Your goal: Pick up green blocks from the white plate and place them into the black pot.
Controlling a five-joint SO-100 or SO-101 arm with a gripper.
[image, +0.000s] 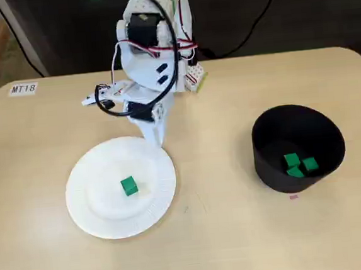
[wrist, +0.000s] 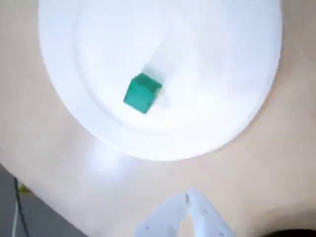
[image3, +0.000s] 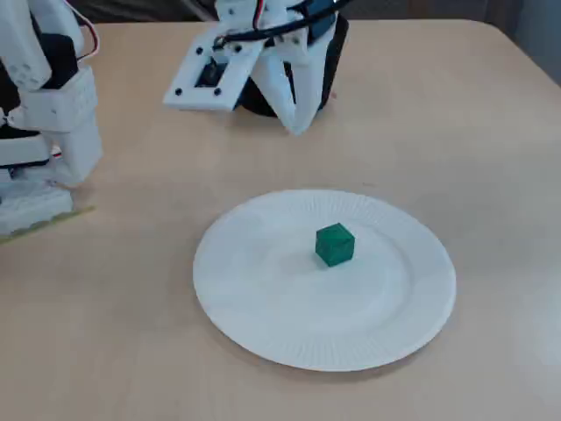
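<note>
Your gripper (image3: 295, 123): fingers pressed together, empty, past far rim of white plate (image3: 254, 324) | green block (image3: 334, 244): plate centre | risk: descend without opening and you'll shove it aside.

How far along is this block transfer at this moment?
Done: green blocks lie in the black pot. In hand: nothing; the gripper is shut and empty, beside the white plate. Left: a single green block on the plate, not yet picked.
</note>
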